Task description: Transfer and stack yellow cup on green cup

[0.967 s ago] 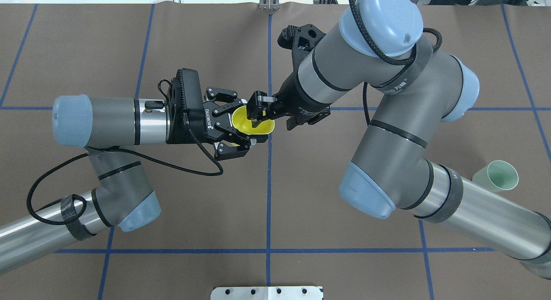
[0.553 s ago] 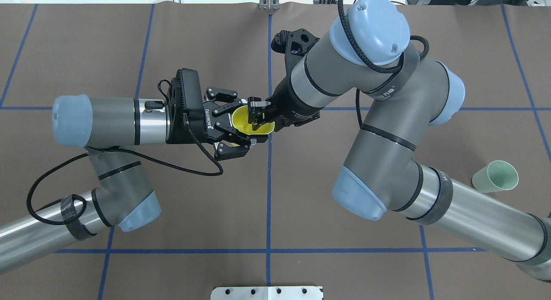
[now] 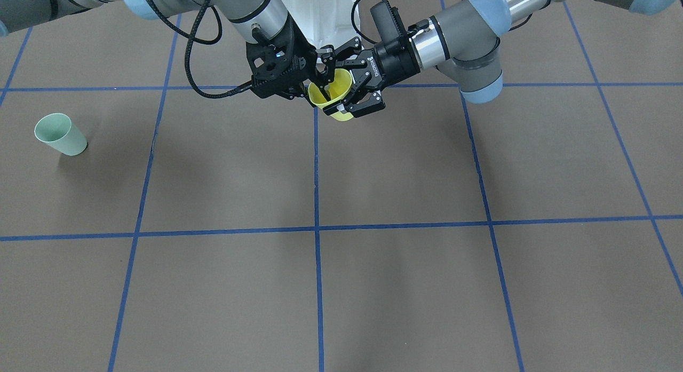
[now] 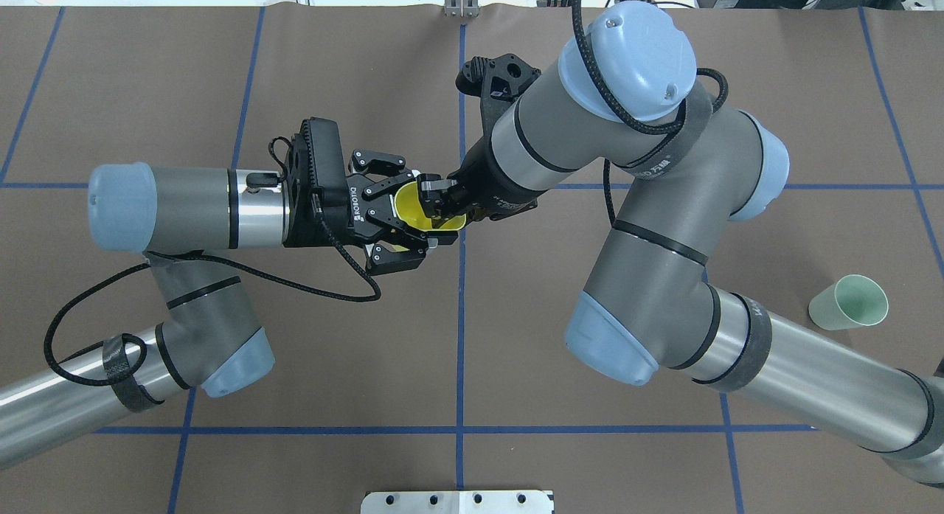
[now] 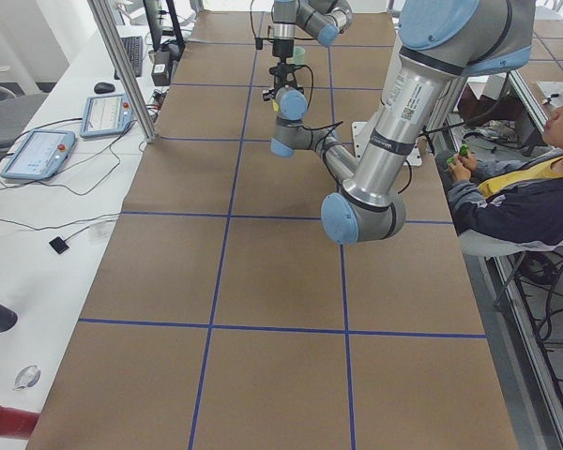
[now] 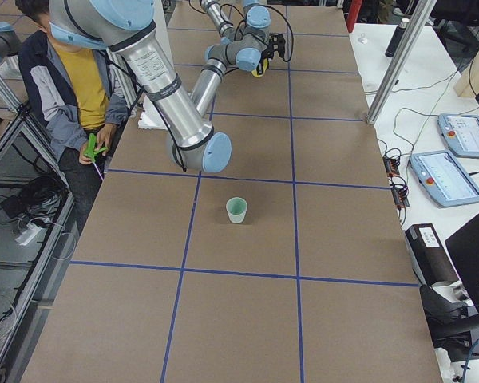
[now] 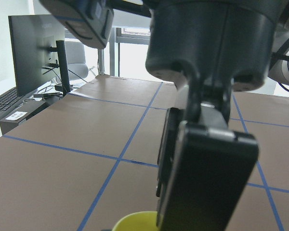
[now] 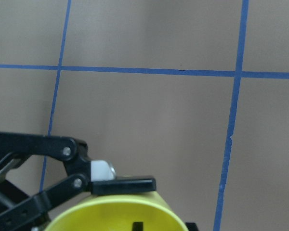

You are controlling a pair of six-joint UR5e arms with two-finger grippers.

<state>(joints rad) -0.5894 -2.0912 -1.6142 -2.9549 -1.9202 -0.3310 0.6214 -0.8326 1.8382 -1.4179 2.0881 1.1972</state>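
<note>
Yellow cup (image 4: pixel 408 204), a plain bright tumbler, hangs well apart from the green cup (image 4: pixel 849 302), mouth up, long axis near upright; left gripper (image 4: pixel 422 210) clamps its wall, right gripper (image 4: pixel 438 201) straddles its rim, closure unclear

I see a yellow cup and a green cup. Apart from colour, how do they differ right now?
The yellow cup is up in the air, clamped in the left gripper with the right gripper at its rim; the green cup stands on the table, untouched. The yellow cup is near the table's middle; the green cup is far off on the robot's right. Both are plain tapered tumblers, seemingly equal in size.
</note>
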